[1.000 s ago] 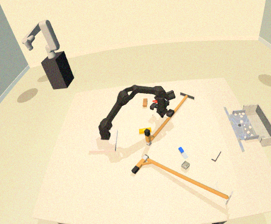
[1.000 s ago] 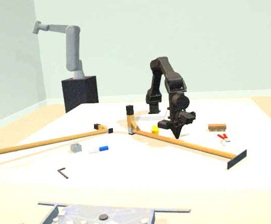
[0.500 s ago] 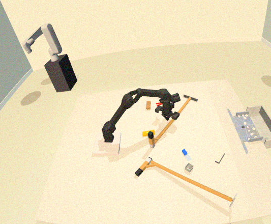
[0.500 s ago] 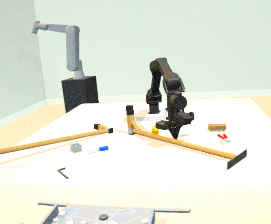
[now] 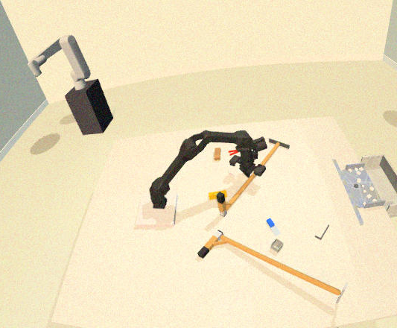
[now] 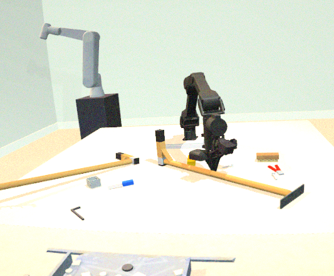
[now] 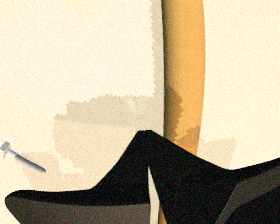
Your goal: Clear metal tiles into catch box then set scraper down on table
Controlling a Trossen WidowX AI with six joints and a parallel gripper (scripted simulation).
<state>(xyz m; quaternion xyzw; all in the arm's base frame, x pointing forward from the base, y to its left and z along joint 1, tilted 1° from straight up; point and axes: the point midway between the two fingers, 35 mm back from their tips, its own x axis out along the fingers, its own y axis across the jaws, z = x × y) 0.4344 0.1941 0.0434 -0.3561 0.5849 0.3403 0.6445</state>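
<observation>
A long tool with a wooden handle (image 5: 241, 188) (image 6: 243, 180) (image 7: 185, 60) and dark flat blade (image 5: 278, 143) (image 6: 292, 196) lies across the table, its black-tipped grip (image 5: 220, 197) (image 6: 160, 136) standing up. A second long tool (image 5: 283, 267) (image 6: 67, 173) has a thin pale head. My gripper (image 5: 249, 174) (image 6: 213, 169) (image 7: 144, 136) is shut and empty, pointing down close beside the dark-bladed tool's handle; contact cannot be told. Pale tiles (image 5: 371, 188) (image 6: 178, 272) and a dark disc (image 5: 356, 185) (image 6: 127, 267) lie on the bluish plate (image 5: 352, 196). The grey catch box (image 5: 395, 175) adjoins its far end.
A bolt (image 7: 26, 161) lies near the gripper. Also on the table are a yellow block (image 5: 214, 195) (image 6: 191, 161), brown brush (image 5: 217, 153) (image 6: 267, 155), red-handled pliers (image 6: 276, 169), blue marker (image 5: 270, 223) (image 6: 128, 182), grey cube (image 5: 276, 245) (image 6: 93, 182) and hex key (image 5: 322, 232) (image 6: 78, 213).
</observation>
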